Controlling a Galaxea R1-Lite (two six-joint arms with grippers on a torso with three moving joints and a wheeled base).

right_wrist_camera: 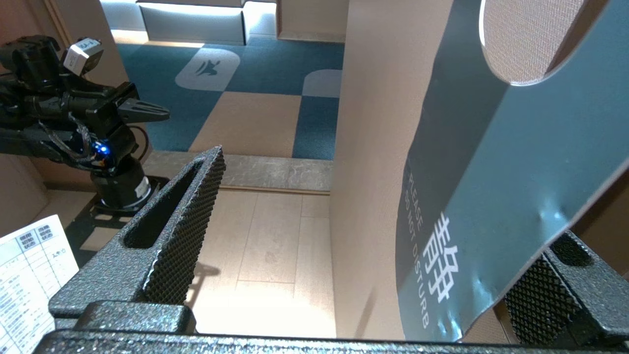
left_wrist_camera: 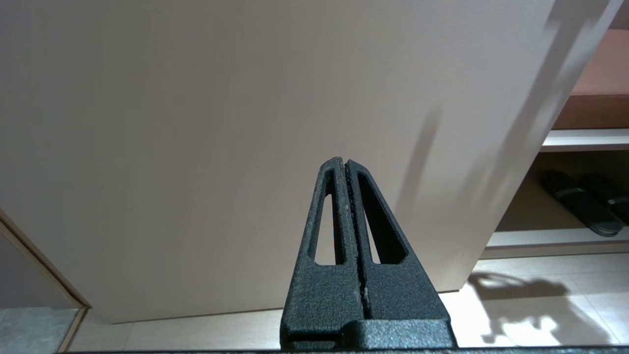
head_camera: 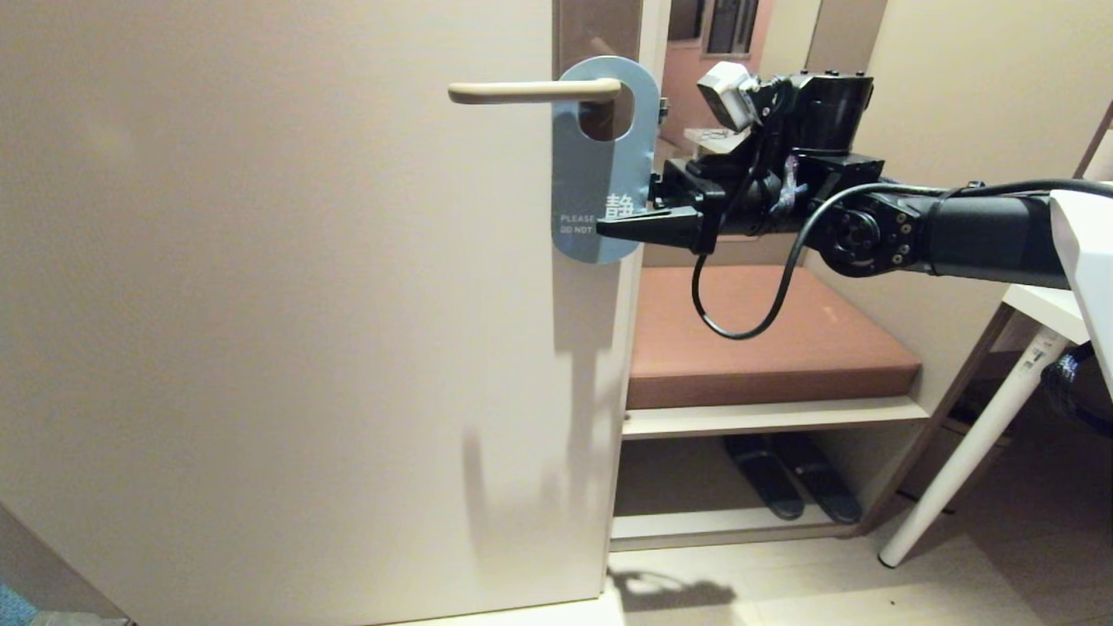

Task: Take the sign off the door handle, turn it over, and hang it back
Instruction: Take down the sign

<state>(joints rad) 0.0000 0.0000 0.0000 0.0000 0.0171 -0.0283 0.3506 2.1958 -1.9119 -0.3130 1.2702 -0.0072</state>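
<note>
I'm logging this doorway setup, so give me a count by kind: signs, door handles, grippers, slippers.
Signs: 1, the blue sign hanging on the handle
Door handles: 1, the door handle
Grippers: 2, the right gripper and the left gripper
Slippers: 2, the dark slippers under the bench
Total: 6

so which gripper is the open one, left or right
The right gripper, beside the blue sign, fingers spread either side of its edge. The left gripper is pressed shut, away from the sign.

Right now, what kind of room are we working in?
Probably a hotel room entrance: a "do not disturb" sign hangs on the door handle, with a cushioned bench and slippers beneath it.
</note>
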